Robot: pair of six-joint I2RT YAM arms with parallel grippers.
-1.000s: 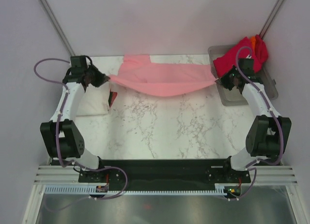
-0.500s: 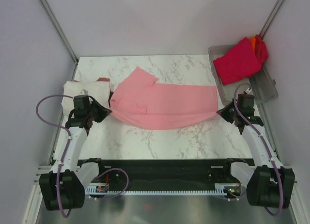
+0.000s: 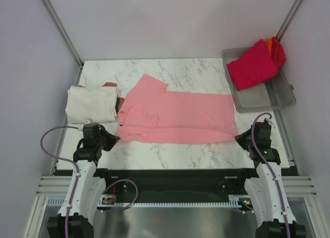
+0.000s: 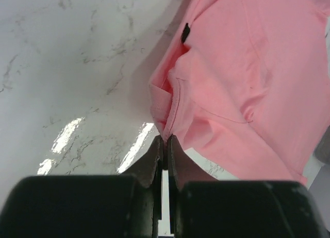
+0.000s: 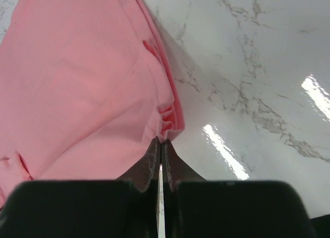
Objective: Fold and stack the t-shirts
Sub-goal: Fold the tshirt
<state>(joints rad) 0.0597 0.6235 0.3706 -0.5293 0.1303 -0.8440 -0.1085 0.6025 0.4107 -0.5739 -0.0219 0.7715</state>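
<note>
A light pink t-shirt (image 3: 175,117) lies spread flat across the middle of the marble table, one sleeve pointing to the far left. My left gripper (image 3: 115,138) is shut on its near left corner (image 4: 166,130). My right gripper (image 3: 238,138) is shut on its near right corner (image 5: 167,129). A folded cream-white t-shirt (image 3: 92,103) lies at the left on top of a dark red one (image 3: 119,101), of which only an edge shows. A crimson t-shirt (image 3: 252,66) and an orange one (image 3: 269,41) lie bunched in the tray.
The grey translucent tray (image 3: 268,99) stands at the far right corner, its near half bare. Bare marble (image 3: 175,150) runs along the near edge between the two arms. Purple walls close in the left, right and back.
Both grippers have pulled the pink shirt from hanging in the air at the back toward the near edge and laid it flat on the table. Both arms have drawn back.
</note>
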